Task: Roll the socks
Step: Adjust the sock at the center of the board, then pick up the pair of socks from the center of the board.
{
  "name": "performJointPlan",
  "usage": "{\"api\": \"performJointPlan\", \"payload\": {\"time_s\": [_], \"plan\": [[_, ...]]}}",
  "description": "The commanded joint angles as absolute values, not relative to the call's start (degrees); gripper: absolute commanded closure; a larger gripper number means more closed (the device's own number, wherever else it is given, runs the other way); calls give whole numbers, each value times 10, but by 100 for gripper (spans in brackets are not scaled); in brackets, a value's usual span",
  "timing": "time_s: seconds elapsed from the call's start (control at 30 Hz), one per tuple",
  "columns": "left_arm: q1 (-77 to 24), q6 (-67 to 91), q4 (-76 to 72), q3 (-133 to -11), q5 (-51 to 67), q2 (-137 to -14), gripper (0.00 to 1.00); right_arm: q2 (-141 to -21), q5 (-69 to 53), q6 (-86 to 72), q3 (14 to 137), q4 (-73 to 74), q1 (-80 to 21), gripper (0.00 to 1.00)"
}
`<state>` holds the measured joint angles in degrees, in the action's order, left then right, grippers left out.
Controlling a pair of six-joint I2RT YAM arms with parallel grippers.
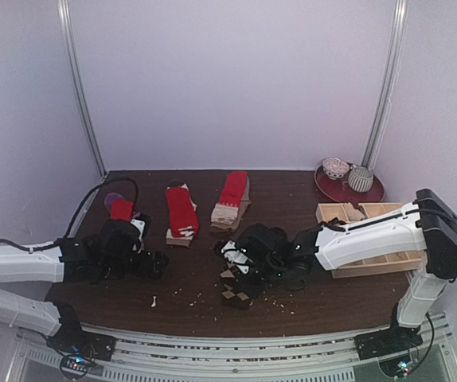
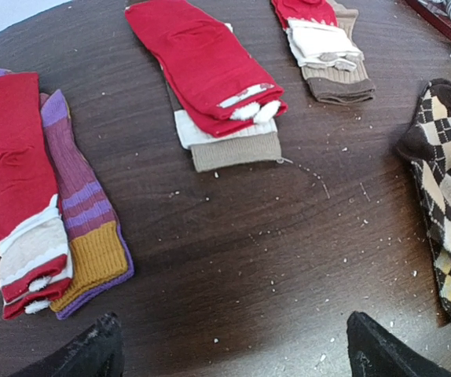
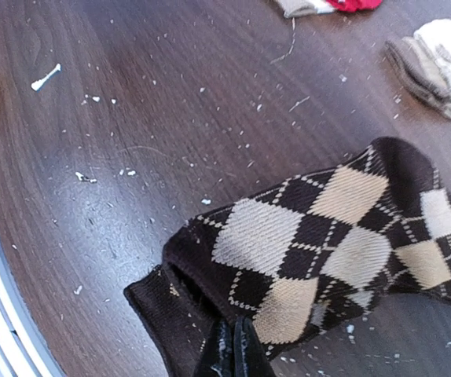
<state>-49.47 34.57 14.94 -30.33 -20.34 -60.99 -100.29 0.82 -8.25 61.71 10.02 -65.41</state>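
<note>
the top view looks down and forward from high behind the arm bases [image 1: 77,342], taking in the whole dark worktop [image 1: 284,191]. the left wrist view sits low over the worktop's left part, facing toward its far side. the right wrist view hangs very close above the argyle sock [image 3: 328,236], which also shows at the left wrist view's right edge and in the top view.

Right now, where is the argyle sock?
In the top view the argyle sock sits front-centre, pinched by the right gripper, in front of the red socks.
</note>
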Motion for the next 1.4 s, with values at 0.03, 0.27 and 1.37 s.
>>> {"api": "performJointPlan", "payload": {"time_s": [0.03, 0.27, 1.37], "plan": [[-492, 342, 123, -319, -198, -623, 2, -962, 55, -32, 648, 148, -658, 100], [-492, 345, 119, -319, -196, -630, 2, -942, 86, 3, 672, 198, -657, 100], [-492, 347, 106, -308, -183, -654, 2, -985, 46, -90, 568, 57, -698, 100]]}}
